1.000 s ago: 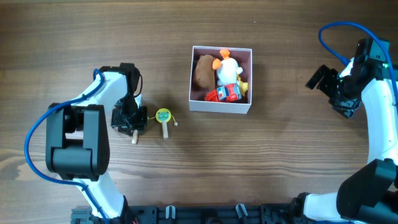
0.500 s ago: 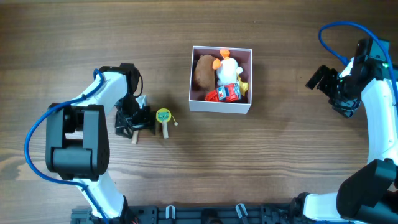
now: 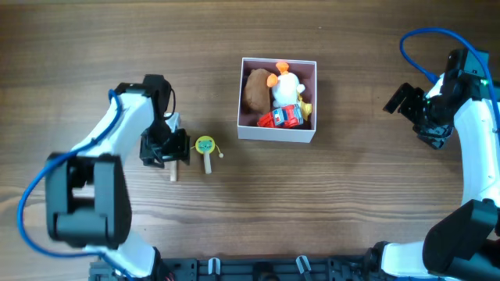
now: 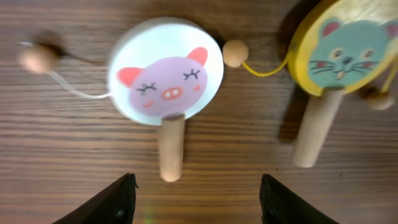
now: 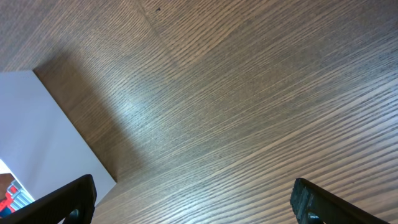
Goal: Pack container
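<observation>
- Under the left claw [image 4: 198, 186], a drum with a pink pig face [image 4: 165, 78] is lying flat on the wooden table [image 3: 94, 47]. Its stick [image 4: 171, 149] is pointing at the gap between the two fingers [image 4: 118, 199].
- This left claw is hanging partly open and is holding nothing. Neither finger is touching the pig drum.
- Just to the right of the left claw, a yellow drum with a cat face [image 3: 205, 144] is lying beside the pig drum, close but not touching it. A bead [image 4: 234, 53] on a yellow string is resting between the two drums.
- Farther to the right, well apart from the left claw, the container [image 3: 277, 134] is sitting on the table, between the two claws.
- Inside the container, a brown soft toy [image 3: 255, 90], a white bird toy [image 3: 284, 86] and a red car [image 3: 281, 117] are lying packed close together.
- The right claw [image 5: 193, 193] is hanging to the right of the container, well apart from it. It is standing wide open and is holding nothing.
- In the right claw's own camera, a white corner of the container is showing off to the left of its fingers, and they are not touching it.
</observation>
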Robot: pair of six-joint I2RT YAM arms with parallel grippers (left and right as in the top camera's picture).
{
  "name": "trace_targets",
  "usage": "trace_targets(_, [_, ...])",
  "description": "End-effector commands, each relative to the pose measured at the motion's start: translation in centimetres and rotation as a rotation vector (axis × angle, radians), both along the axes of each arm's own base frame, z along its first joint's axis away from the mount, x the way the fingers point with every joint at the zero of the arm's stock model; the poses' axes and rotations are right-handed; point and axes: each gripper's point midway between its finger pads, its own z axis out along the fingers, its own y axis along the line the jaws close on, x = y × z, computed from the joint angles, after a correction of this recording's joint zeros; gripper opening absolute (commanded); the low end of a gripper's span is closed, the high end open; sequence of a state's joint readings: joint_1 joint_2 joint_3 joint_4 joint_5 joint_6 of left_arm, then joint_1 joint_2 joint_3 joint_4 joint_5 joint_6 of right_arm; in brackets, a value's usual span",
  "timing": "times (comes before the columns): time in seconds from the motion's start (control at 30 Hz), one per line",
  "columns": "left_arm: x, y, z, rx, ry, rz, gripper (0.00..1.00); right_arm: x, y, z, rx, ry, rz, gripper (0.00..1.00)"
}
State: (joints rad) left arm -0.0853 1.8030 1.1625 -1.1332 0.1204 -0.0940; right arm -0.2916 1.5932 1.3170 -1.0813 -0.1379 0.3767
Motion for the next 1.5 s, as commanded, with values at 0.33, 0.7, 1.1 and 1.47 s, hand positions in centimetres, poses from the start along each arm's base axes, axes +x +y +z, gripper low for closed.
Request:
trace_targets(0.33, [-2.4,1.6,-3.2,0.088,-0.094,0.061,0.62,0.1,0.2,-0.2,0.011,-0.002,0.010,1.00])
trace_targets(0.7, [-1.3,1.5,-3.3,0.086,-0.136,0.054,0.37,0.1,0.2,-0.2,0.012,-0.001,0.010,1.00])
trace_targets(1.1, [-0.9,2.8,-3.3,0.158,-0.158,0.041,0.15,0.1,0.2,-0.2,0.013,0.001,0.010,1.00])
trace_targets(1.47, [-0.3,1.8,-1.4,0.156,-0.153,0.006,0.04,0.1,0.2,-0.2,0.013,0.001,0.010,1.00])
